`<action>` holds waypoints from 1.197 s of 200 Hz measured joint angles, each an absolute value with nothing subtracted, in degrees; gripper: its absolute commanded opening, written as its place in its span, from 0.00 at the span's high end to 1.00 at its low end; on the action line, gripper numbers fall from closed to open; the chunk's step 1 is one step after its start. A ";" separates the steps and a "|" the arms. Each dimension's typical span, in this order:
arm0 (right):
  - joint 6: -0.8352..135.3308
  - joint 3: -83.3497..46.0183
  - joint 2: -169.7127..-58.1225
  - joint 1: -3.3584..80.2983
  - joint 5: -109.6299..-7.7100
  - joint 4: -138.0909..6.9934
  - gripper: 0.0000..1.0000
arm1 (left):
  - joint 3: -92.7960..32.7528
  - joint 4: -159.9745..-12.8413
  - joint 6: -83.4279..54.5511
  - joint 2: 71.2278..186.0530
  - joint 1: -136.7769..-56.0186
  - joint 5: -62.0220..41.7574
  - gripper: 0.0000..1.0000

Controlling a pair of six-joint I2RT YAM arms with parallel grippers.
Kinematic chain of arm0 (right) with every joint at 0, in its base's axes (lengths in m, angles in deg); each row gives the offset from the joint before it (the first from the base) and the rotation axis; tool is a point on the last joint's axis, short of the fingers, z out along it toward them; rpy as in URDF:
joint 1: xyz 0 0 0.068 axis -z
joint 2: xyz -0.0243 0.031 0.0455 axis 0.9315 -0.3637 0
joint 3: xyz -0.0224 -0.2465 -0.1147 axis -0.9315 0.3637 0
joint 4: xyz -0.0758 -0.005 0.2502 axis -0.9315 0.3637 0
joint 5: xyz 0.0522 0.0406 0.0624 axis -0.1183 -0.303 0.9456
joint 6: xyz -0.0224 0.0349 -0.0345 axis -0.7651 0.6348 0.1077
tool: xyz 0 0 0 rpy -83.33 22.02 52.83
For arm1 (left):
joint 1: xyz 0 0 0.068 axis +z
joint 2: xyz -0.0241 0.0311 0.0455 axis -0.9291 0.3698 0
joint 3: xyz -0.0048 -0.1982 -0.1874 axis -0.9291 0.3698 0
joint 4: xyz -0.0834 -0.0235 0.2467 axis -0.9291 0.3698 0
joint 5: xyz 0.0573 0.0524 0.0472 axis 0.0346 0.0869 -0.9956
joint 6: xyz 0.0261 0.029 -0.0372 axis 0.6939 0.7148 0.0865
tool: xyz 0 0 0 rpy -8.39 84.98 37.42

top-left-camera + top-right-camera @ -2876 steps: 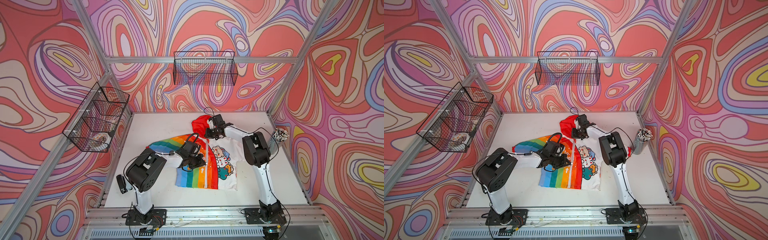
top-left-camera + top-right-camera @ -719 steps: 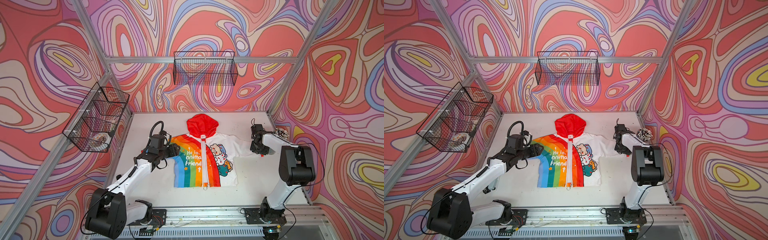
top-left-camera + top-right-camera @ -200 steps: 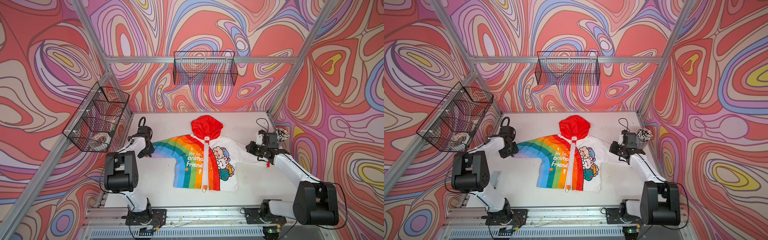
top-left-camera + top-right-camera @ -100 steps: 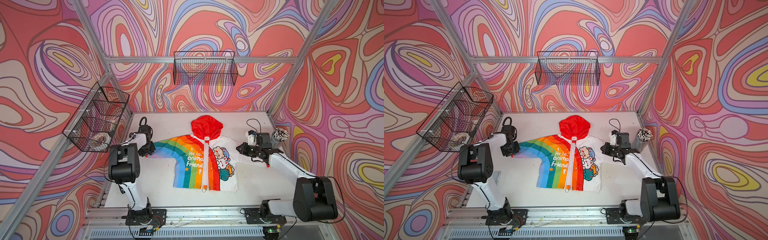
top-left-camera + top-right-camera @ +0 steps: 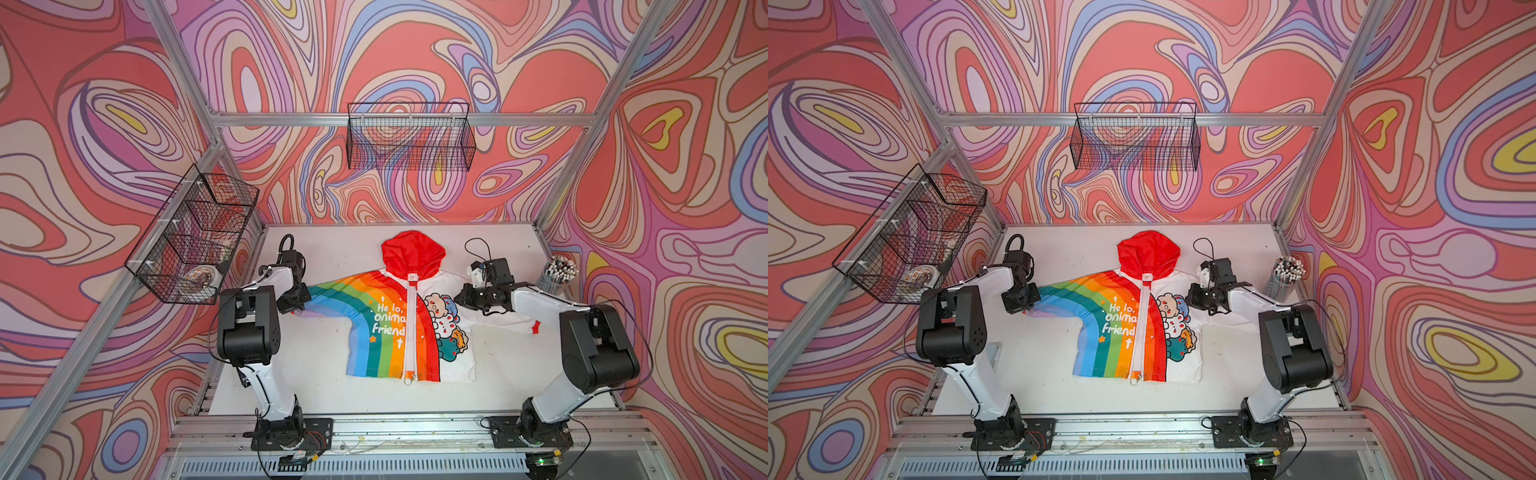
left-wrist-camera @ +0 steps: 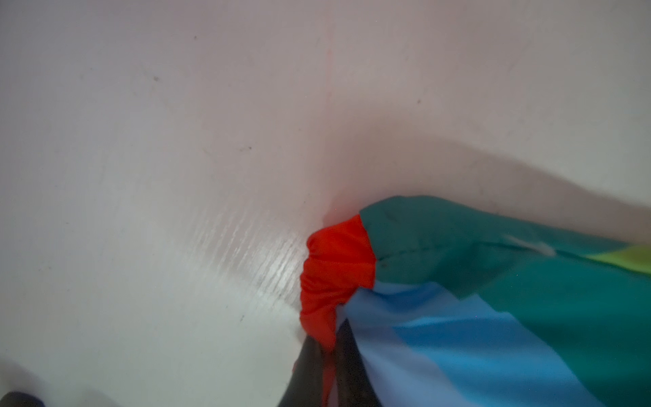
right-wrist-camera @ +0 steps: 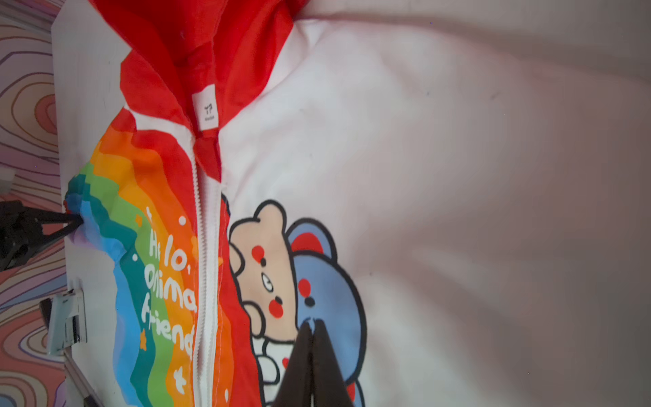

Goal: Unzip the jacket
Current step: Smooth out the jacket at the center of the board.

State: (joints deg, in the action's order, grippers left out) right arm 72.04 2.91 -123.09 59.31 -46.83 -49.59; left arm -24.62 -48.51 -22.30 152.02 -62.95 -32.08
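Your jacket (image 5: 376, 332) (image 5: 1100, 332) lies flat, front up, in the middle of the white table (image 5: 332, 245), with its red hood (image 5: 411, 253) toward the far wall and its hem toward the near edge. On its left, rainbow-striped half you can read white lettering: "He lo, onima friend". The lines run into the white zipper (image 5: 411, 324) (image 7: 204, 282), so their last letters are hidden. In the right wrist view a small white neck tag (image 7: 206, 111) sits just under the hood; its print is too small to read. The right half is white with cartoon animals. The two halves lie edge to edge along the zipper, and a small metal ring (image 5: 410, 377) shows at its hem end.

Your left gripper (image 5: 302, 302) (image 6: 326, 349) is at the left end of the rainbow sleeve (image 5: 332, 293), which is stretched out to the left. Its pincer is closed tight on the sleeve's red cuff (image 6: 334, 267). In the left wrist view the red cloth runs down between the dark fingers (image 6: 306, 370).

Your right gripper (image 5: 458, 297) (image 7: 311, 323) is over the jacket's white right shoulder, pincer fully closed. In the right wrist view its tips meet over the blue animal print, and you cannot tell whether they nip any cloth. The white sleeve (image 5: 494, 319) runs right beneath that arm.

A cup of pens (image 5: 559, 272) stands at the far right, well apart from the jacket.
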 measured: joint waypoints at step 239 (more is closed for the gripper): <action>76.67 -10.10 -137.91 58.74 -60.01 -50.36 0.90 | -9.17 -48.91 -29.03 136.23 -59.57 -33.50 0.44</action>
State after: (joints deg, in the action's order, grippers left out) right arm 76.67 -10.10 -137.91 58.74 -60.01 -50.36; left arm -9.17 -48.91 -29.03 136.23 -59.57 -33.50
